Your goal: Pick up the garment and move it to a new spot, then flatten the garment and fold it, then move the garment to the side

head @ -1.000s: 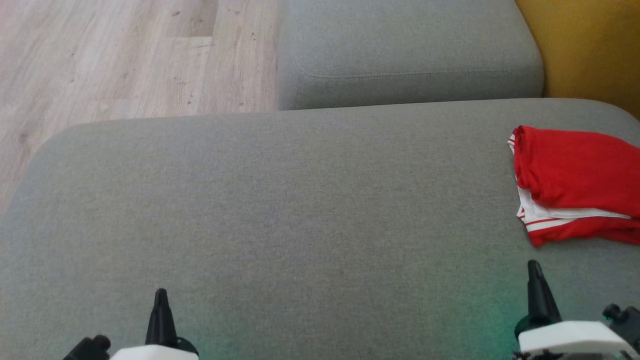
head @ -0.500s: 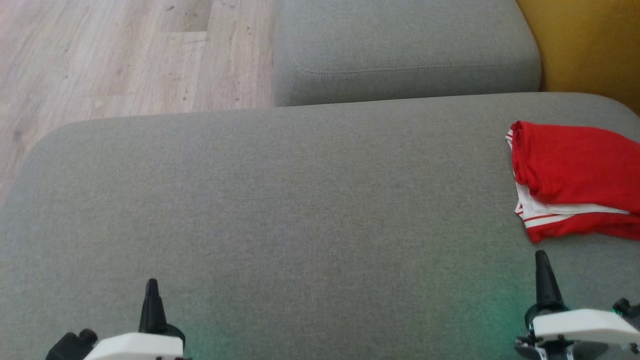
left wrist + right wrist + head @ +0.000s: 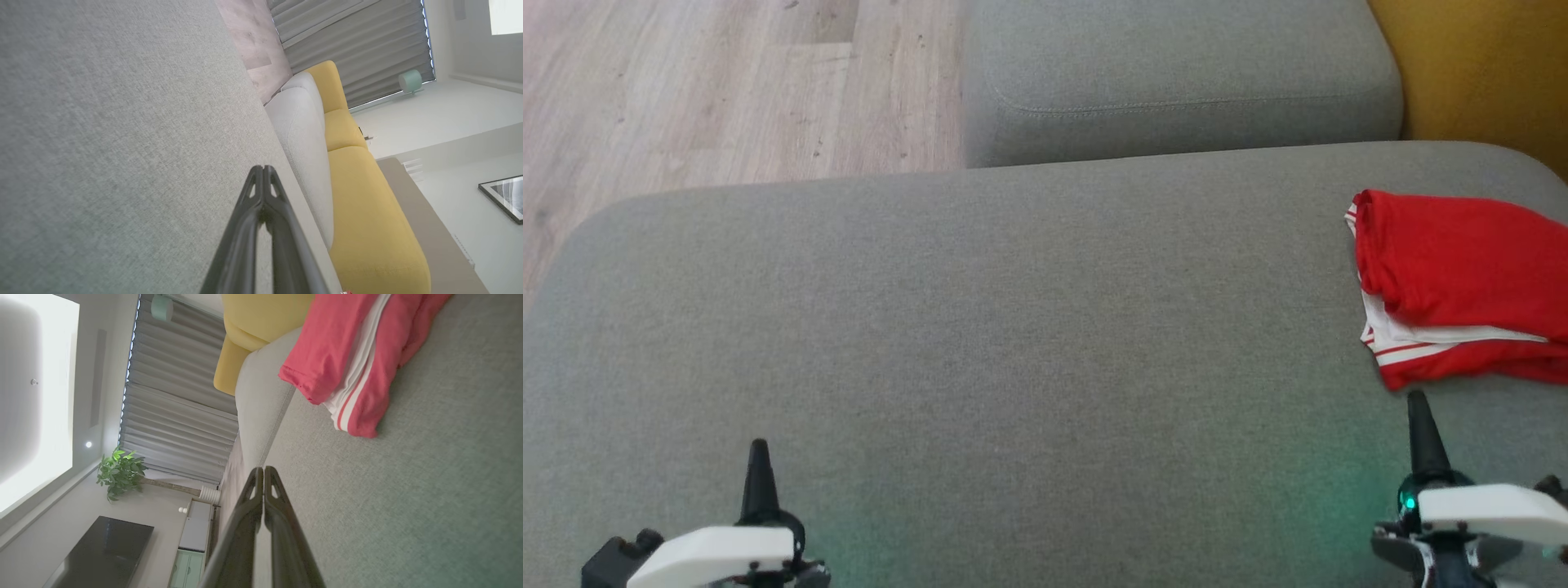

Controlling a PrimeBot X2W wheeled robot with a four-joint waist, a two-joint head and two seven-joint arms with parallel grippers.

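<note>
On the broad grey seat cushion [image 3: 1013, 327], the largest item present, lay the garment [image 3: 1454, 278]: red, with a white sleeve and red-and-white striped trim showing at its left edge, and no lettering visible. It sat at the far right of the cushion, doubled over in layers and a little rumpled along the near hem.

Status, as judged: picking up, flattening and folding appeared done, and the shift to the side looked done too. Little seemed left, save perhaps neatening the fold.

Next, the right gripper [image 3: 1419, 408]: fingers pressed together, holding nothing. Its tip pointed at the garment's near edge and stood just short of it, seemingly clear of the cloth. Then the left gripper [image 3: 759, 457]: fingers likewise together and empty, at the near left over bare cushion, well apart from the garment.

Surface: woven grey fabric, flat, with rounded corners and a faint green glow beside each gripper.

Room, in descending order:
- Wood-plank floor [image 3: 686, 98], pale, at the far left.
- Second grey cushion [image 3: 1176, 73], beyond the first and butted against it.
- Yellow sofa [image 3: 1486, 65], at the far right.
- Grey curtains [image 3: 351, 36], pleated, across the window wall.
- Dark screen [image 3: 102, 555], glossy; what kind could not be told.
- Potted plant [image 3: 120, 471], green, near the curtains.
- Framed picture [image 3: 502, 196], dark frame, on a pale wall.
- Mint lamp [image 3: 410, 81], small and rounded.
</note>
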